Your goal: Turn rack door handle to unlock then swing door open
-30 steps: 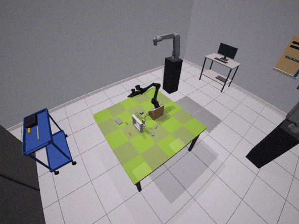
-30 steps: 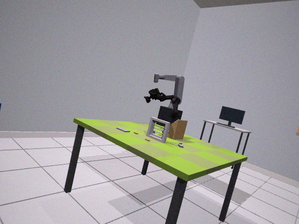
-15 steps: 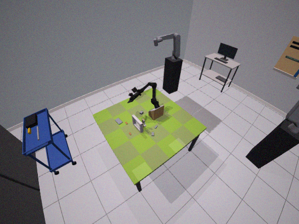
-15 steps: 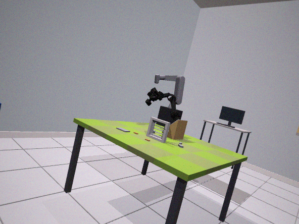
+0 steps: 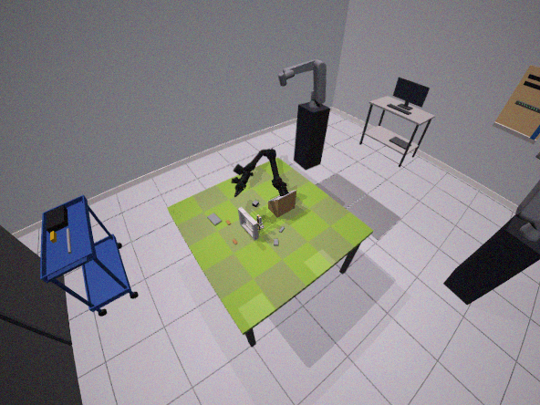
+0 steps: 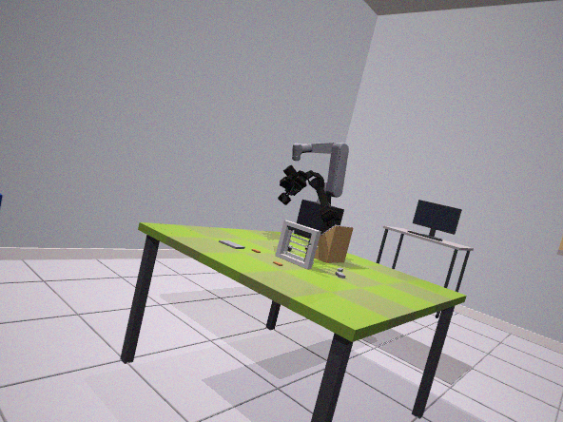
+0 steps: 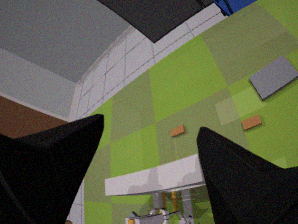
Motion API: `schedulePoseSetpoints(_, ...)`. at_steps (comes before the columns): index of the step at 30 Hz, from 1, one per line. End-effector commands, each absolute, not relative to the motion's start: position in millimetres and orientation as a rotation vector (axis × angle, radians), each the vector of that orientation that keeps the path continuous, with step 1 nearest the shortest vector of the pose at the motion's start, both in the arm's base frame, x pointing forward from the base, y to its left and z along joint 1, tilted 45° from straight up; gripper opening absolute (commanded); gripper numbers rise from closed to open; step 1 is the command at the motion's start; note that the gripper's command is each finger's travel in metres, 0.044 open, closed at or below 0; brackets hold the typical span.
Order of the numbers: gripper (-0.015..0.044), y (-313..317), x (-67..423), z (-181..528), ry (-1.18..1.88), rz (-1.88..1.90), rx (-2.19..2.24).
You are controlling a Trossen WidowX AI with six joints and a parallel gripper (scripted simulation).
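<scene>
The rack's pale upright frame [image 5: 241,217] [image 6: 315,249] [image 7: 150,179] stands on the green checkered table [image 5: 310,285] [image 6: 380,314] [image 7: 180,85]. Thin bars show through its opening in the exterior view. A small fitting [image 5: 259,222] with grey and tan parts, apparently the door's handle, stands at the frame's arm-facing side; grey and yellow parts show low in the wrist view. The door's angle and the handle's turn cannot be told. My gripper [image 5: 236,195] [image 6: 284,198] [image 7: 152,128] is open and empty, in the air above and behind the frame, touching nothing.
A brown wedge-shaped block [image 5: 283,206] [image 6: 339,244] stands between the frame and the arm's base. A grey slab [image 5: 214,219] [image 6: 231,244] [image 7: 274,78] and two orange pieces lie beyond the frame. Several small grey blocks lie around it, one [image 5: 275,243] [image 6: 339,275] towards the front.
</scene>
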State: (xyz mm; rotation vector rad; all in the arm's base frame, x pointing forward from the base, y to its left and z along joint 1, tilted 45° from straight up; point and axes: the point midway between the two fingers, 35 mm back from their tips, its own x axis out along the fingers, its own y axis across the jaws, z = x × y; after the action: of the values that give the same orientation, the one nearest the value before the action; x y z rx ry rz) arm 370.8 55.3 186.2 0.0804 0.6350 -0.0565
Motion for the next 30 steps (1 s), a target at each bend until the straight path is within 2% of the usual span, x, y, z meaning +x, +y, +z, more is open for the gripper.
schedulePoseSetpoints(1,0.0299,64.5,371.4,166.5,0.725,-0.078,0.069)
schedulePoseSetpoints(30,0.0299,108.7,339.4,47.6,1.25,-0.291,-0.231)
